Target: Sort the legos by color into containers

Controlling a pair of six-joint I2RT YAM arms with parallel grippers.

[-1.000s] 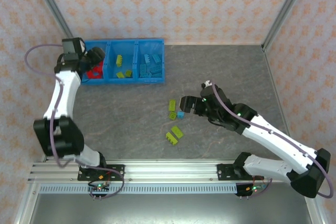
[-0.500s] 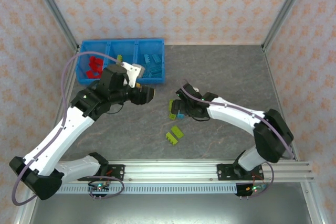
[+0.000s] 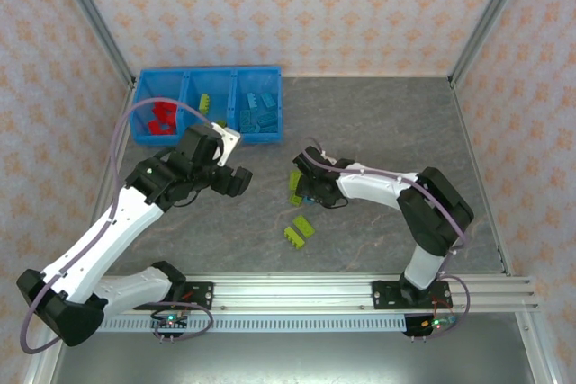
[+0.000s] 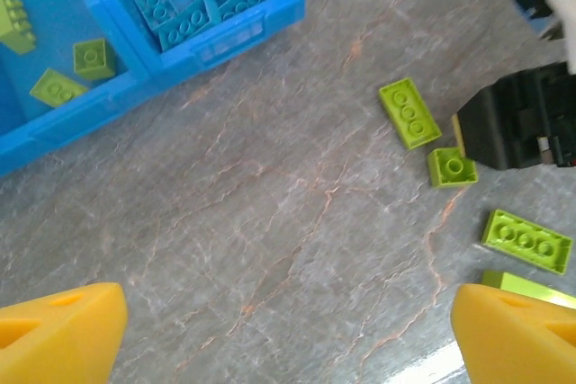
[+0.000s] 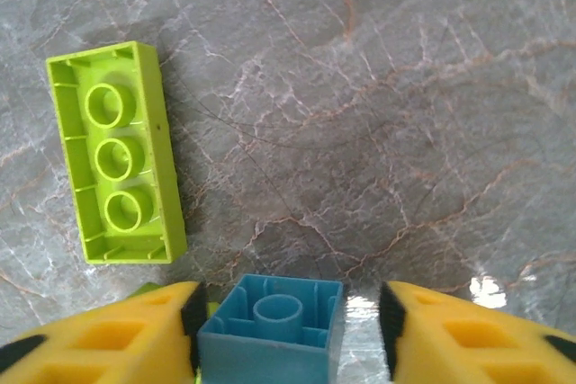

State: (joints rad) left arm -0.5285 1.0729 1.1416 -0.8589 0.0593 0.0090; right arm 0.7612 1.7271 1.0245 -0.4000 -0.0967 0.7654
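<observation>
Light blue plastic sits between the jaws of your right gripper (image 5: 286,317): a small blue brick (image 5: 270,330), lying studs-down on the tabletop (image 3: 378,114) a little right of its middle. The jaws stand partway apart and straddle it. One pad (image 5: 192,317) looks pressed to its side, while a strip of bare surface shows between the brick and the other pad, so I'd call it bracketed, not clamped. The gripper points down at a tilt, probably because a green brick (image 5: 117,164), also upside down, lies just beside the blue one. A narrow, tilted reach keeps that neighbour out of the pinch.

Your left gripper (image 4: 288,334) hovers over bare tabletop between the bin (image 3: 207,138) and the loose bricks, jaws spread wide with nothing in them. Its wrist view shows four loose green bricks (image 4: 409,112) off to one side, the right gripper's dark body almost touching one of them. Waiting there looks sensible, since both arms can't work that cluster at once.

The bin sits in the far left corner of the tabletop. Red bricks (image 3: 162,119) fill the compartment nearest the left edge, green ones are in the middle, and blue bricks (image 3: 258,114) are in the third, which is where yours belongs.

You look well along, with one blue and four green out. Seat both pads before lifting, because a smooth little brick caught off-centre could twist free.
</observation>
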